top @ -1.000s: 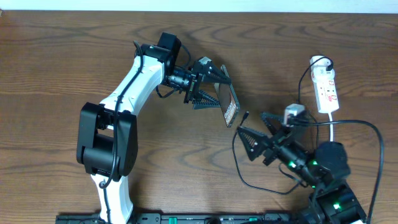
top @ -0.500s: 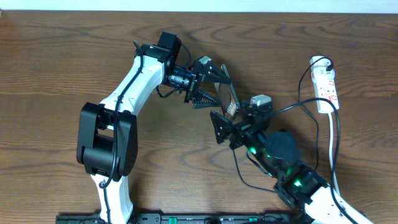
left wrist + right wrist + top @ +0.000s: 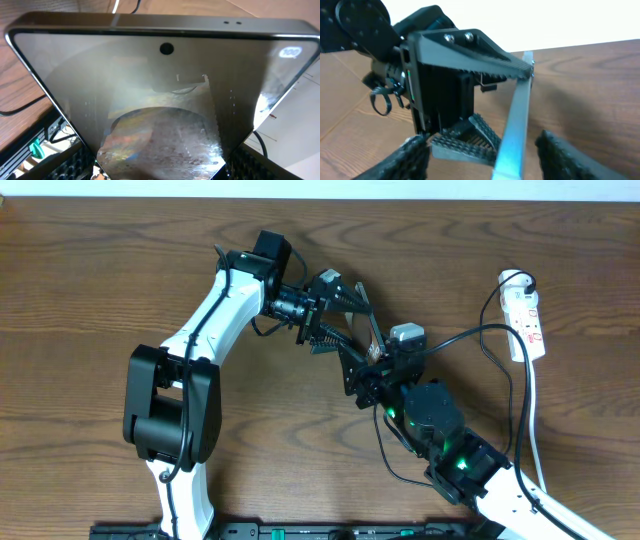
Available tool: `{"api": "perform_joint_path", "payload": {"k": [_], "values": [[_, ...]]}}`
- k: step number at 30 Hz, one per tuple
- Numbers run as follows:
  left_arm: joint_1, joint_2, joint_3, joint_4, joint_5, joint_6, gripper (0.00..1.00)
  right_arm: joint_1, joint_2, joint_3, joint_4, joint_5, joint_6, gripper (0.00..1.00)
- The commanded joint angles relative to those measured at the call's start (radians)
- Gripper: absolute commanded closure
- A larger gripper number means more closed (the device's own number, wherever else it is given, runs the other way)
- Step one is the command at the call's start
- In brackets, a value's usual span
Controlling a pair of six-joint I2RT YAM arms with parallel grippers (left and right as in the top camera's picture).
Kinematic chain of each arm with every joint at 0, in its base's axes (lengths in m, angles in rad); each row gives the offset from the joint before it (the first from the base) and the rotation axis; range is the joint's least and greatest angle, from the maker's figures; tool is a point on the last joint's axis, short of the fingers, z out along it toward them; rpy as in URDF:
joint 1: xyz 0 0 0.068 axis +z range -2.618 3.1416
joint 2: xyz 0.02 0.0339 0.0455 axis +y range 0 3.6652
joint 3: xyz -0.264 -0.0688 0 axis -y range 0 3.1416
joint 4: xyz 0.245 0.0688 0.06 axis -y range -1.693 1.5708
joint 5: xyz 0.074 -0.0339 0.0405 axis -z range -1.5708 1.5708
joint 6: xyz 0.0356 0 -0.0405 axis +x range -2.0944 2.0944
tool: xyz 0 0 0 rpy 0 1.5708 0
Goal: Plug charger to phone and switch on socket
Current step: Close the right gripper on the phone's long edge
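Phone (image 3: pixel 165 100) is pinched between the two ribbed fingers of the left gripper (image 3: pixel 348 325). In the left wrist view its glossy face fills the frame, the camera hole is near the top edge, and the dark finger pads (image 3: pixel 67 165) press its lower corners from either side. It is held off the table (image 3: pixel 100 280), standing on edge and tilted, so from overhead only a thin sliver of it shows. The right gripper (image 3: pixel 358 376) sits just beside the phone's near end with its jaws spread. In the right wrist view its blurred fingertips (image 3: pixel 412 155) lie to either side of the phone's silvery edge, which runs up between them without clearly touching either one. No connector shows between these jaws. Farther out, the thin black charger (image 3: pixel 384 452) loops loosely on the wood below the right gripper, its tip hidden under the arm. The socket (image 3: pixel 526 320) lies well apart at the right edge of the table, with its white cord trailing down.
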Motion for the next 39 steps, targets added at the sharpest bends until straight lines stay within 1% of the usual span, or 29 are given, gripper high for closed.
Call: {"api": "perform_joint_path", "payload": {"k": [1,13,23,25,26,27,28,30,34,36,39], "values": [[0.006,-0.005,0.026,0.002,0.059,-0.009,0.74,0.005,0.001,0.017,-0.004,0.023,-0.011,0.39],[0.006,-0.005,0.026,0.002,0.059,-0.009,0.74,0.005,0.001,0.017,-0.004,0.023,-0.011,0.70],[0.006,-0.005,0.026,0.002,0.059,-0.009,0.73,0.005,0.001,0.017,-0.004,0.022,0.008,0.83],[0.006,-0.005,0.026,0.002,0.059,-0.009,0.70,0.005,0.001,0.017,-0.003,0.022,0.008,0.87],[0.006,-0.005,0.026,0.002,0.058,-0.009,0.64,0.005,0.001,0.017,-0.003,0.022,0.008,0.88],[0.006,-0.005,0.026,0.002,0.056,-0.009,0.62,0.005,0.001,0.017,-0.004,0.022,0.008,0.89],[0.006,-0.005,0.026,0.002,0.056,-0.009,0.57,0.005,0.001,0.017,-0.004,0.022,0.008,0.89],[0.006,-0.005,0.026,0.002,0.056,-0.009,0.52,0.005,0.001,0.017,-0.003,0.022,0.008,0.90],[0.006,-0.005,0.026,0.002,0.056,-0.009,0.46,0.005,0.001,0.017,0.006,0.022,0.022,0.95],[0.006,-0.005,0.026,0.002,0.056,-0.009,0.39,0.005,0.001,0.017,0.011,0.022,0.031,0.97],[0.006,-0.005,0.026,0.002,0.056,-0.009,0.33,0.005,0.001,0.017,0.014,0.022,0.035,0.99]]}}
